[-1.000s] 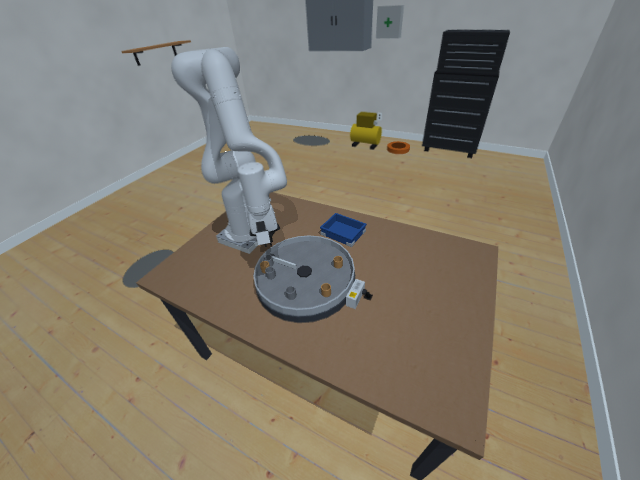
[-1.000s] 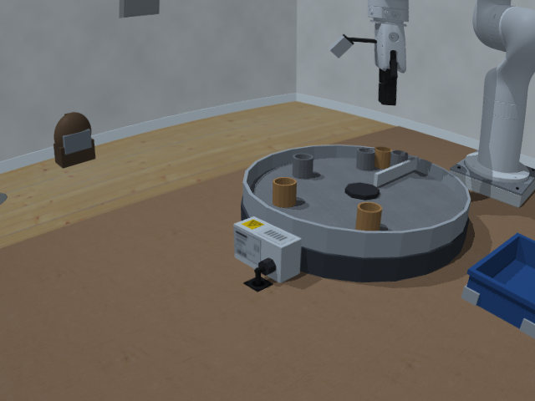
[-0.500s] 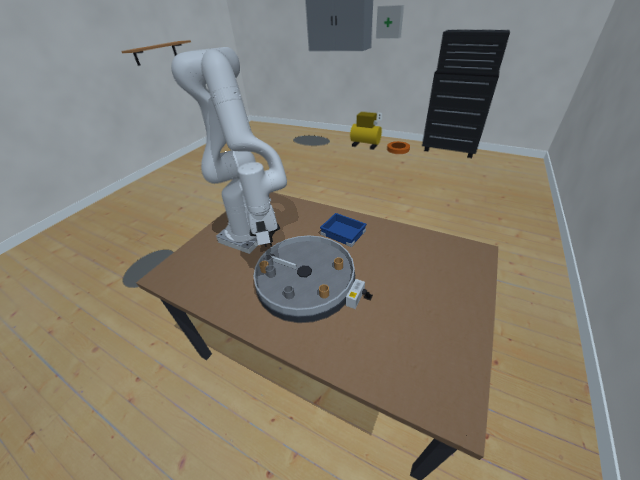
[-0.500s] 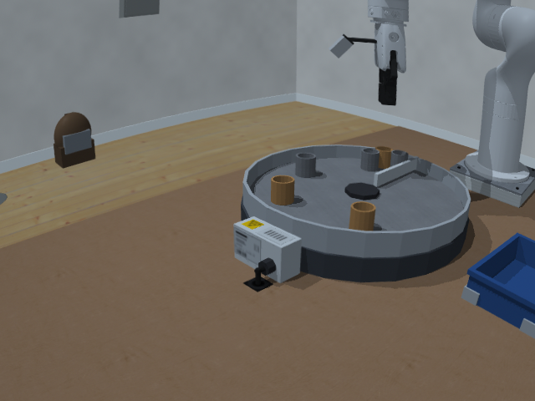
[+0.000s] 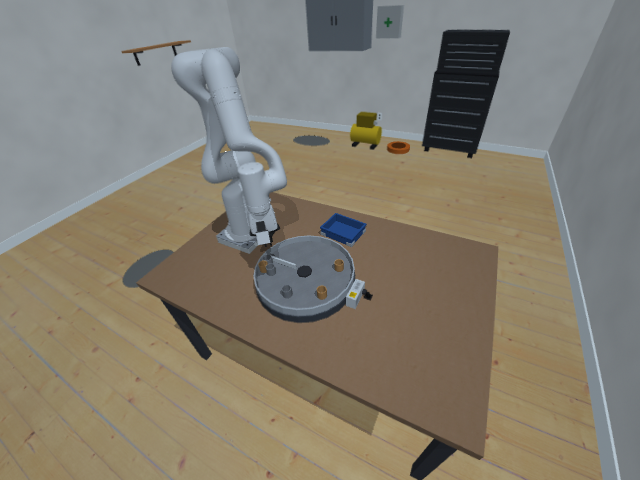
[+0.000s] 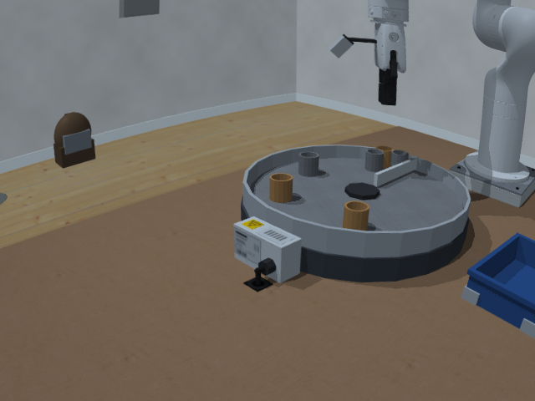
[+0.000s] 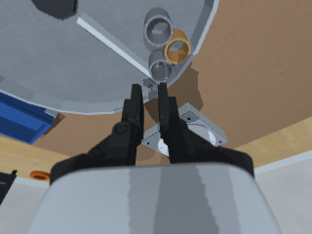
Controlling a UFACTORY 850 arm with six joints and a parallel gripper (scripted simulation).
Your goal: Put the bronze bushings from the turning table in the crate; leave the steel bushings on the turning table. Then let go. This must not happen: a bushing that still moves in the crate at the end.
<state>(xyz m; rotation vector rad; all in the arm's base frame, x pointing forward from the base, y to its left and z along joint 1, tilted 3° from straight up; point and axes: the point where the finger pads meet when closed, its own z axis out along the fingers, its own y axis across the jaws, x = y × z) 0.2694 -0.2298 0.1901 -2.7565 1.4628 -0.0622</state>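
Gripper (image 5: 266, 246) (image 6: 387, 104) (image 7: 150, 96) empty, fingers narrowly apart; should be widened, then lowered over crowded bronze bushing (image 5: 263, 266) (image 6: 386, 159) (image 7: 178, 37), steel neighbours left unbumped.
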